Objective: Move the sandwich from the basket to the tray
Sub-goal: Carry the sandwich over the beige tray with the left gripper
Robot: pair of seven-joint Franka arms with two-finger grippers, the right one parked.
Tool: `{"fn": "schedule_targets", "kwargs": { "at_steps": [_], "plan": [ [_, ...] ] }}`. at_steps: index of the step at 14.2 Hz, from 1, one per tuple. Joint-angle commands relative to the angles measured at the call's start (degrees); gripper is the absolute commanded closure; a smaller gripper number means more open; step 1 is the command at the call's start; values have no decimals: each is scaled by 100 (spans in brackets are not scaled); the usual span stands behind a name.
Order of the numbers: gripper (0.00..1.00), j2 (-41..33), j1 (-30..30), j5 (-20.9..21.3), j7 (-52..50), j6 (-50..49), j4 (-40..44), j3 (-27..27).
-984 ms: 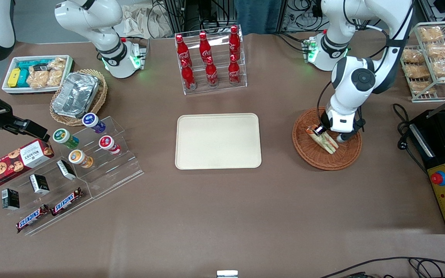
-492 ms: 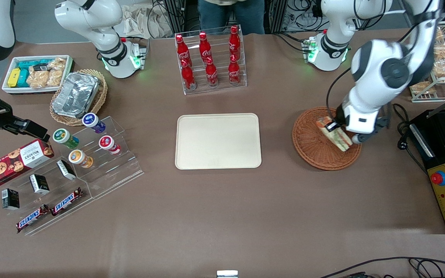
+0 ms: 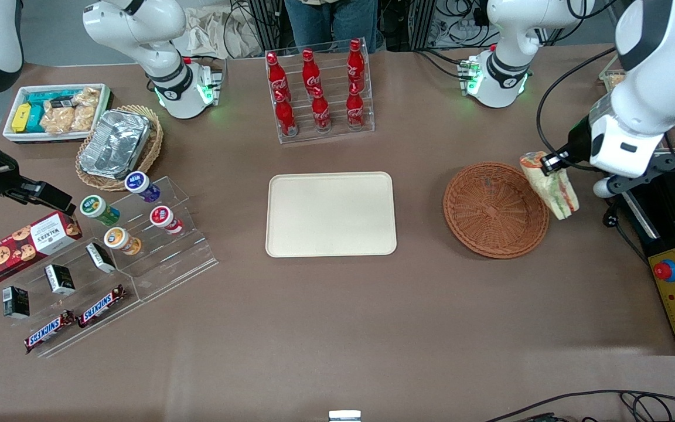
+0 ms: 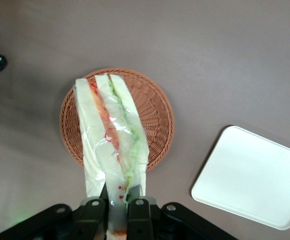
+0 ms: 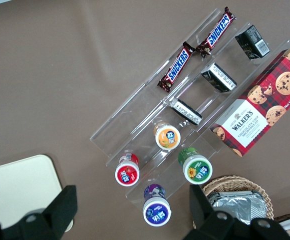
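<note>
My left gripper [image 3: 551, 165] [image 4: 117, 197] is shut on the wrapped sandwich [image 3: 550, 185] [image 4: 112, 135], holding it in the air above the rim of the reddish-brown wicker basket [image 3: 494, 201] [image 4: 157, 107] at the working arm's end. The sandwich hangs from the fingers [image 4: 136, 207] with its pale bread and its green and red filling showing. The basket holds nothing. The cream rectangular tray [image 3: 330, 214] [image 4: 252, 177] lies flat at the middle of the table, beside the basket toward the parked arm's end, with nothing on it.
A clear rack of red cola bottles [image 3: 319, 91] stands farther from the front camera than the tray. A black machine [image 3: 674, 246] sits at the table edge close to the gripper. A clear snack stand [image 3: 109, 258], a foil pan in a tan basket [image 3: 118, 146] and a white bin [image 3: 53, 111] lie toward the parked arm's end.
The gripper has lifted the sandwich out of the basket and carried it up and outward toward the working arm's end of the table. The basket now sits bare.
</note>
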Motion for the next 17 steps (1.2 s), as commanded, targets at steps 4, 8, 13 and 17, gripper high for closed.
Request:
{"fn": "schedule_targets", "kwargs": {
  "at_steps": [4,8,13,17],
  "plan": [
    [100,247,-593,-120,580,-195,247,-114],
    [100,441,-1480,-129,404,50,221,-158],
    [100,1327,-2474,-478,-88,1385,72,-176],
    [100,2180,-2949,-666,-421,2440,63,-167]
  ]
}}
